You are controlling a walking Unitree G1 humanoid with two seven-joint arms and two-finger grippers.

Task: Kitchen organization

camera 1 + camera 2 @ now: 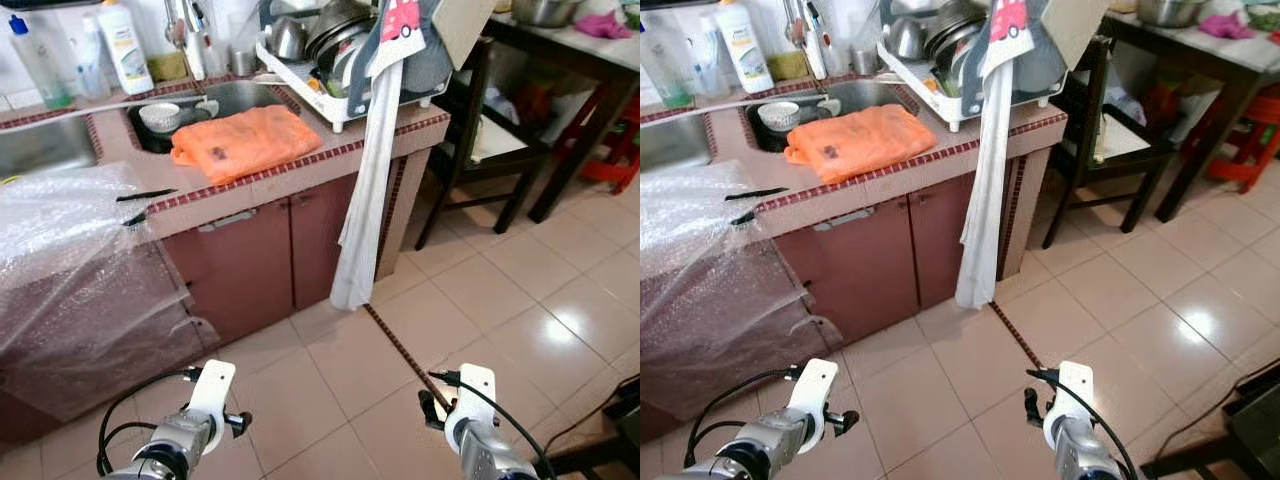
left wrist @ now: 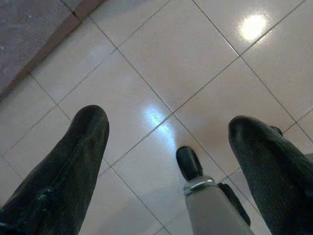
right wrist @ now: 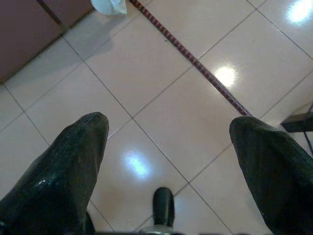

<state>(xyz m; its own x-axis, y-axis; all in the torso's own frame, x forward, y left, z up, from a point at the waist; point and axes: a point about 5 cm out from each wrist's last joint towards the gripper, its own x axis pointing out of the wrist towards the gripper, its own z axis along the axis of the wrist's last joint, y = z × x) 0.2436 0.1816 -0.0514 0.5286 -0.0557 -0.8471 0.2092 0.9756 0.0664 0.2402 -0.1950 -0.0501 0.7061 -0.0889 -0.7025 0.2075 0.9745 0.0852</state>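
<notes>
1. Left eye view gives you the counter (image 1: 300,165) up ahead of both pincers. Farthest left on it stand a green-tinted bottle (image 1: 38,65) and a white bottle (image 1: 125,45) whose label is too small for you to read.
2. Right of those, the sink (image 1: 225,98) holds a small white bowl (image 1: 160,116), and an orange cloth (image 1: 245,142) lies across its front edge.
3. Further right, a white dish rack (image 1: 335,60) is stacked with metal pots and lids, and a long white towel (image 1: 368,190) hangs from that corner down to the floor.
4. Bubble wrap (image 1: 70,230) drapes the counter's left part, above and ahead of your left gripper (image 1: 236,423).
5. Left wrist view shows what the head views cannot: the left gripper's two black fingers (image 2: 73,166) spread wide over bare tile (image 2: 161,58), nothing between them.
6. Right wrist view shows the right gripper (image 3: 168,161) also spread wide and empty, with a dark red tile strip (image 3: 195,61) running across the floor beyond its tips toward the towel's hem.
7. Off to the right gripper's far side stand a dark chair (image 1: 480,130) and a table (image 1: 570,45).
</notes>
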